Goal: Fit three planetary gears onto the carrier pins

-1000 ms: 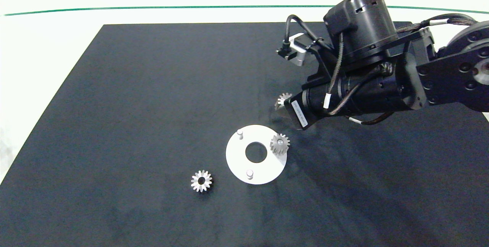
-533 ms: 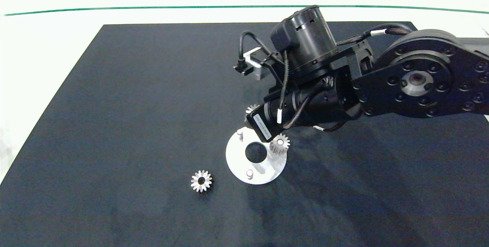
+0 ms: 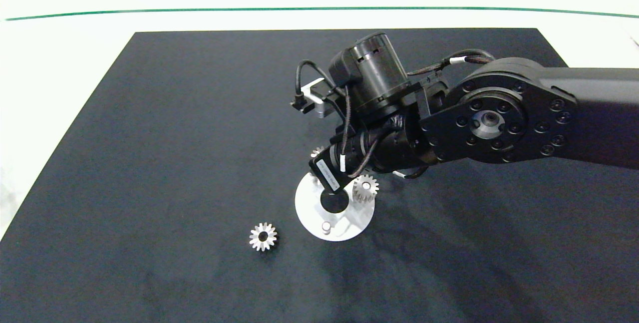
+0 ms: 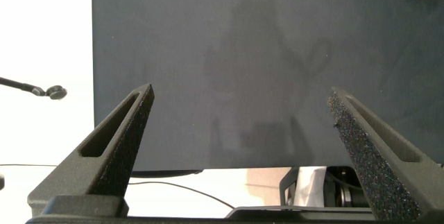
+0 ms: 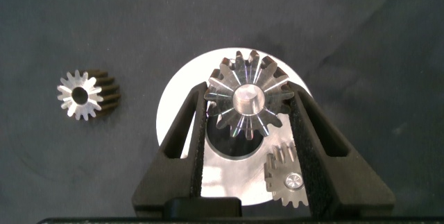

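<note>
Right wrist view shows the right hand (image 5: pixel 248 109) clamped on a gear (image 5: pixel 246 105) — one finger (image 5: pixel 182 130) against its teeth on each side. A pale peg end shows in the gear's bore, so it seems to sit over a carrier pin, though how far down cannot be told. Behind it lies the white disc (image 5: pixel 182 85). A second gear (image 5: pixel 288 179) sits on its own pin at the lower right of that frame, and a third gear (image 5: pixel 84 95) lies on the dark surface (image 5: pixel 361 37) at the left, apart from the disc.

From the head view the right arm reaches in from the right edge over the disc (image 3: pixel 309 210); a bare pin (image 3: pixel 326 226) stands near the disc's lower edge.

The left hand (image 4: pixel 239 123) hangs wide open over the surface, holding nothing.
</note>
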Motion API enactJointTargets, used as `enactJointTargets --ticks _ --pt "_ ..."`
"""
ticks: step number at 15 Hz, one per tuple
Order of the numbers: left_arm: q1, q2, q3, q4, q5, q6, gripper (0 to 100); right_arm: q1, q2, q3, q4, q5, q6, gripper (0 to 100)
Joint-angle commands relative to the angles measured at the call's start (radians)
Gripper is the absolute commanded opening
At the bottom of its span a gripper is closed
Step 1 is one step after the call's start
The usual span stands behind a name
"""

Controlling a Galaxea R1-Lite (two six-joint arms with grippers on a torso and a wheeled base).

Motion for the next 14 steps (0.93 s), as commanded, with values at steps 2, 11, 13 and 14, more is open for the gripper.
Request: enactJointTargets --ticks 2,11,13,14 --pt "0.002 0.001 0.0 0.003 0.0 0.001 100 0.005 0.026 -0.068 0.083 -0.001 0.0 25" --pt "0.002 -0.006 0.0 0.003 0.0 0.001 100 0.008 0.074 -0.105 0.092 -0.001 0.0 25" --pt "0.002 -0.008 0.0 0.003 0.0 0.001 100 0.008 0.08 -0.106 0.092 -0.001 0.0 25" --pt "0.001 -0.008 0.0 0.003 0.0 0.001 100 0.007 0.08 -0.106 0.092 -0.001 0.002 25"
